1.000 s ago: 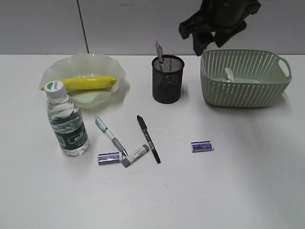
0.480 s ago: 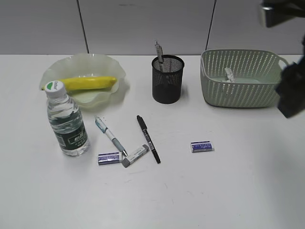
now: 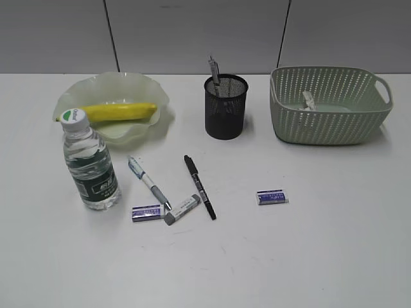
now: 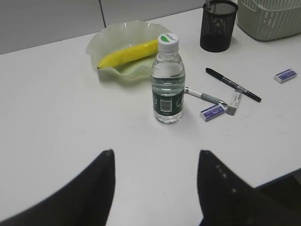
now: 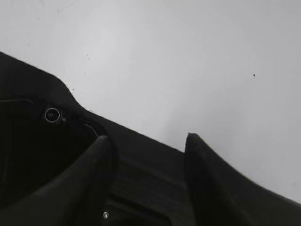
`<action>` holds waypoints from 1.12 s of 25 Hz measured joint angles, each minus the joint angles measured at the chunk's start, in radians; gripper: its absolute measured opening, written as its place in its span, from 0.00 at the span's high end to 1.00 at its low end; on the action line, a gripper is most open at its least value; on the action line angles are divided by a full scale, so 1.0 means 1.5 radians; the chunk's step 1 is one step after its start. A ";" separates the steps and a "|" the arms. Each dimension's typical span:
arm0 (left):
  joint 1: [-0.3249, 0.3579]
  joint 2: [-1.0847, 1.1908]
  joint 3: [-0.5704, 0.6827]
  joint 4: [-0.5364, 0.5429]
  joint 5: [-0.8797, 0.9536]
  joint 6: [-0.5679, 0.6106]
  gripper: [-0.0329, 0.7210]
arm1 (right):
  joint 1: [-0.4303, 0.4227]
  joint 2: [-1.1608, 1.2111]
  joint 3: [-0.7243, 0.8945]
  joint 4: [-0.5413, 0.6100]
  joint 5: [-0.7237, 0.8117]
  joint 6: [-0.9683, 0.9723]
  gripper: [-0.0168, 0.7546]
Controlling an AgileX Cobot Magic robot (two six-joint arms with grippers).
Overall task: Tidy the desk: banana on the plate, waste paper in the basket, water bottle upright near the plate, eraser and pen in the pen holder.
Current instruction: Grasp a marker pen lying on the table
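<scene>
The banana lies on the wavy green plate. Beside the plate the water bottle stands upright. The waste paper sits inside the basket. One pen stands in the black pen holder. A white pen, a black pen and three erasers lie on the desk. My left gripper is open over bare desk, short of the bottle. My right gripper is open and empty. Neither arm shows in the exterior view.
In the right wrist view a black machine part fills the lower left under the fingers, with white desk beyond. A grey wall runs behind the desk.
The right arm swung from above the basket to the right and has left the exterior view. The objects on the desk have not moved.
</scene>
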 joint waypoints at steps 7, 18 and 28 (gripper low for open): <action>0.000 0.000 0.000 0.001 0.000 0.000 0.40 | 0.000 -0.282 0.096 0.000 -0.074 -0.005 0.45; 0.000 0.143 -0.030 -0.107 -0.064 0.000 0.44 | 0.001 -0.425 0.101 0.012 -0.093 -0.046 0.45; 0.000 0.543 -0.092 -0.367 -0.215 0.023 0.44 | 0.001 -0.425 0.101 0.019 -0.094 -0.059 0.45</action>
